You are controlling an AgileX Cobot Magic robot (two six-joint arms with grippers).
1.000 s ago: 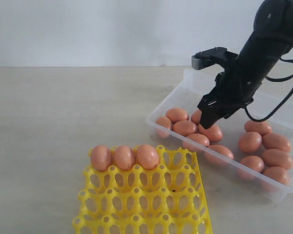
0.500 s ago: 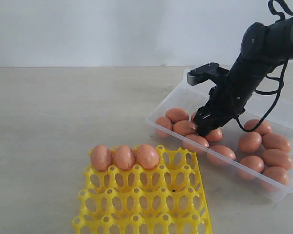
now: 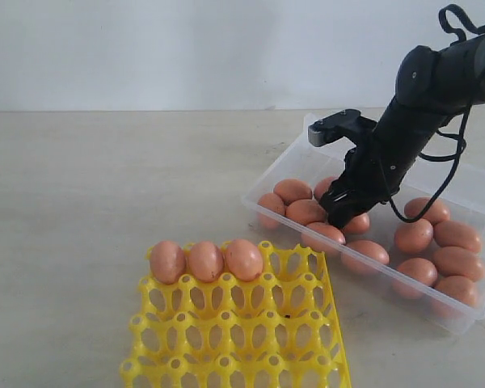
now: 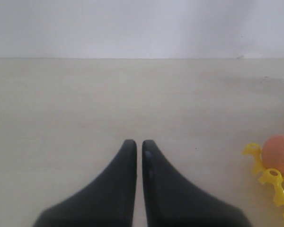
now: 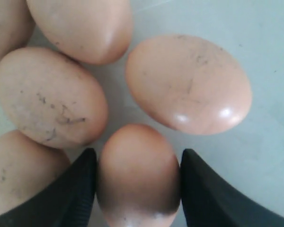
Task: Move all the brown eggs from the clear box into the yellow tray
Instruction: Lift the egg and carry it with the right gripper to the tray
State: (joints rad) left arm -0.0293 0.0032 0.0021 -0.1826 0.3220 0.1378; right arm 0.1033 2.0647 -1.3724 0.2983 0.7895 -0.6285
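The clear box on the right holds several brown eggs. My right gripper is down among the eggs at the box's left end. In the right wrist view its fingers press both sides of one brown egg, shut on it while the egg rests on the box floor. The yellow tray at the front has three brown eggs in its back row. My left gripper hovers shut over bare table, holding nothing. One corner of the tray, with an egg in it, shows in its view.
Neighbouring eggs crowd close round the held one in the right wrist view. The box's front wall stands between the eggs and the tray. A white wall runs behind the beige table.
My right gripper came down into the left cluster of eggs and its jaws closed in on one egg. The tray and its three eggs have not moved.
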